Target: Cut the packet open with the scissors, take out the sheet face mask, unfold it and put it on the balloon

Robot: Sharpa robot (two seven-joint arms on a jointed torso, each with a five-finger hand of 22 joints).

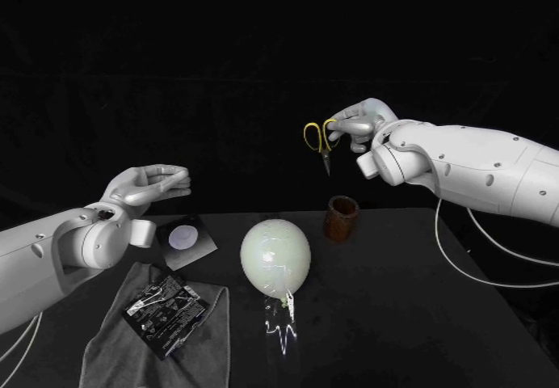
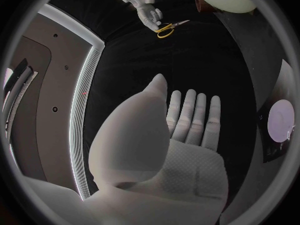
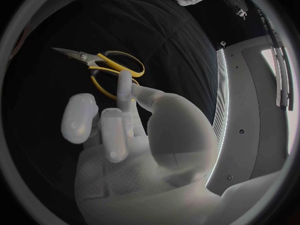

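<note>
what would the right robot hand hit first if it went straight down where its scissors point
Probably the brown cup, almost directly below the tips of the scissors; depth is unclear, so they might miss it.

I can't read the print on the packet (image 1: 170, 312); the grey cloth (image 1: 111, 356) beneath it runs off the bottom edge.

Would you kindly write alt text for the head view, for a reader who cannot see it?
The right robot hand holds yellow-handled scissors aloft, blades down. On the black table stand a pale balloon and a brown cup, and the packet lies on a grey cloth; the left robot hand is raised, empty.
</note>
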